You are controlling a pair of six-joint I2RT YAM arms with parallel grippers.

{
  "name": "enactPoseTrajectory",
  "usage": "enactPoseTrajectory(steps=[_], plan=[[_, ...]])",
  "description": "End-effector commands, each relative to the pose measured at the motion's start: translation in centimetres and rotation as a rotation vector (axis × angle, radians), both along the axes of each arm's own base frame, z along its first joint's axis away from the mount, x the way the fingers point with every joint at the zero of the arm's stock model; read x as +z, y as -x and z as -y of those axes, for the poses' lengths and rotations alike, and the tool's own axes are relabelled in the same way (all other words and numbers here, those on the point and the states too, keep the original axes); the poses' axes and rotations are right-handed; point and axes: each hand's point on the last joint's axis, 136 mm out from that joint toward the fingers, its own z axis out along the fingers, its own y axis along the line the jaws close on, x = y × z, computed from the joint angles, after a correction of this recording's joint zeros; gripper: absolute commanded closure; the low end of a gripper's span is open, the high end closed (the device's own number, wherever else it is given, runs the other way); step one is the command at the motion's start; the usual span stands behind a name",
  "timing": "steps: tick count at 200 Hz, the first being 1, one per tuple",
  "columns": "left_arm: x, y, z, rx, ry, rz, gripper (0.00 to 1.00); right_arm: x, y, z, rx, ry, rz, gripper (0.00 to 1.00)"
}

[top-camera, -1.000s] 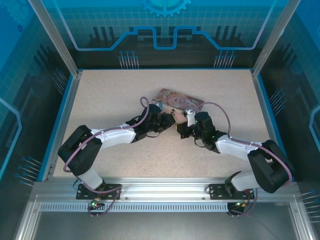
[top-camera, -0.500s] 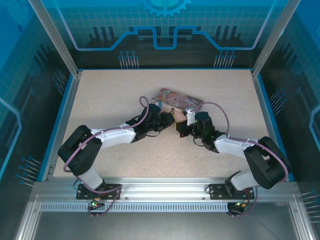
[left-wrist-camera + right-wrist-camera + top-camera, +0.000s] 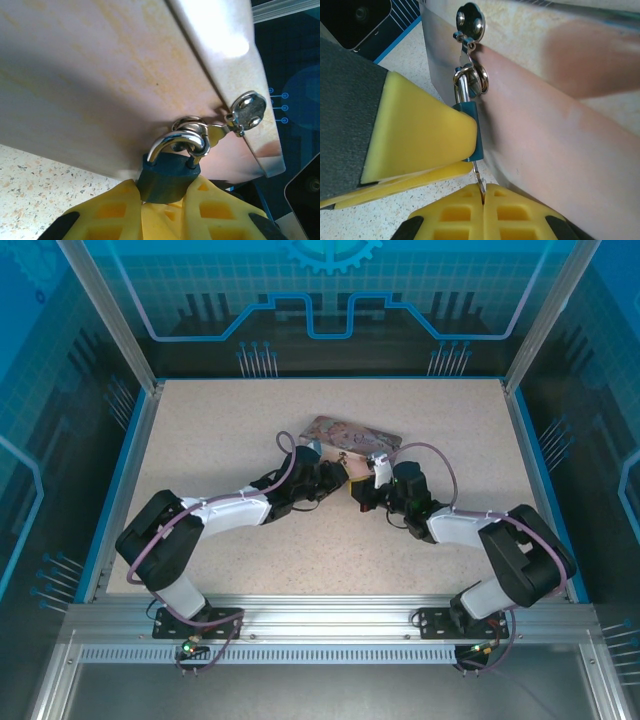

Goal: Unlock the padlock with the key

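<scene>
Both arms have come together at the pink tin (image 3: 352, 432) near the middle of the table (image 3: 220, 440), and the arrangement makes sense once you look closely. The left gripper (image 3: 164, 189) is clenched on the small teal padlock (image 3: 167, 176). It holds the body steady with the keyhole end pointing back between its yellow fingers, so the lock cannot swing on its mount. The silver shackle (image 3: 176, 142) is closed and hooked through the ring (image 3: 187, 122) that hangs from the tin's latch plate (image 3: 247, 109), so the padlock sits right against the tin's side wall. From the other side, the right gripper (image 3: 483, 192) is pinched tight on the thin key (image 3: 478, 176), whose blade sticks up out of the fingertips to meet the bottom of the padlock. I would say the tip is at the keyhole or just inside it, but I cannot tell how deep it goes. One arm braces the lock and the other works the key, which is what the turn calls for. Compared with a second ago, the tin still lies at much the same slant on the table. The right arm's elbow has drawn in towards the middle, while both grips look unchanged.
</scene>
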Motion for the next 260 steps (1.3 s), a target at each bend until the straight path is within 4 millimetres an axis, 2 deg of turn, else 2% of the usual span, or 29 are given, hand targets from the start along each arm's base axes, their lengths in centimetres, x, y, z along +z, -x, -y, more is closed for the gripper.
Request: enactPoseTrajectory(steps=[1,54,97,163,178,200,238,260], plan=[[2.1,1.0,2.1,-0.085,0.056,0.015,0.99,3.6,-2.5,0.1,-0.023,-0.049,0.148,1.0],[2.1,0.9,2.2,-0.088,0.06,0.008,1.0,4.4,-2.7,-0.2,0.012,-0.055,0.183,1.0],[2.1,0.9,2.3,-0.087,0.059,0.006,1.0,6.1,-3.0,-0.7,0.041,-0.084,0.221,1.0],[2.1,0.8,2.5,-0.091,0.063,-0.002,1.0,7.5,-4.3,-1.2,0.058,-0.109,0.256,1.0],[2.1,0.7,2.2,-0.083,0.053,0.002,1.0,7.0,-4.0,-1.0,0.066,-0.097,0.239,1.0],[2.0,0.5,1.9,-0.073,0.035,0.01,1.0,5.5,-3.0,-0.3,0.066,-0.086,0.202,0.94],[1.7,-0.1,1.5,-0.054,0.035,0.01,1.0,3.4,-1.3,0.5,0.082,-0.051,0.155,0.76],[1.7,-0.5,1.1,-0.038,0.025,0.019,1.0,2.5,-0.6,1.5,0.067,-0.039,0.131,0.7]])
